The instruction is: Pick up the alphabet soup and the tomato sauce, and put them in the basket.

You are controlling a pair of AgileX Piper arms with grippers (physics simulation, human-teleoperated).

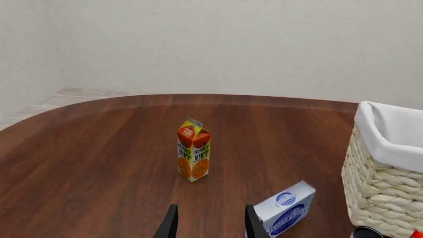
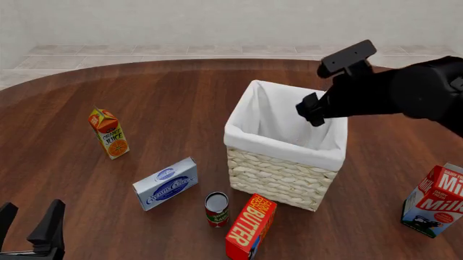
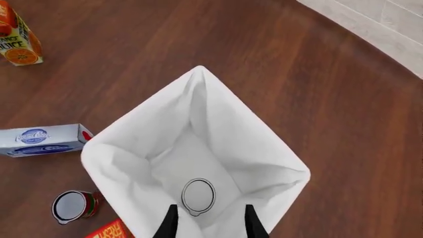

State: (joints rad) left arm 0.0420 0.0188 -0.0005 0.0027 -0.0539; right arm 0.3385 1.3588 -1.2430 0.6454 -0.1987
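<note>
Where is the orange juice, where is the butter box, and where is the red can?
Orange juice carton (image 2: 108,133), front view, on its front label.
Butter box (image 2: 250,220), front view, on its red lettered face.
Tomato sauce (image 2: 217,210), front view, on the can's side, just under its dark top.

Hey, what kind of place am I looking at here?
Likely a simulated tabletop test scene, not a real kitchen: a dark wooden table holds scattered groceries, such as an orange juice carton and a butter box, around a wicker basket, with bare pale walls behind.

brown wooden table (image 2: 166,103) under basket (image 2: 278,181), cartons, boxes, tomato sauce (image 2: 216,209)
</note>
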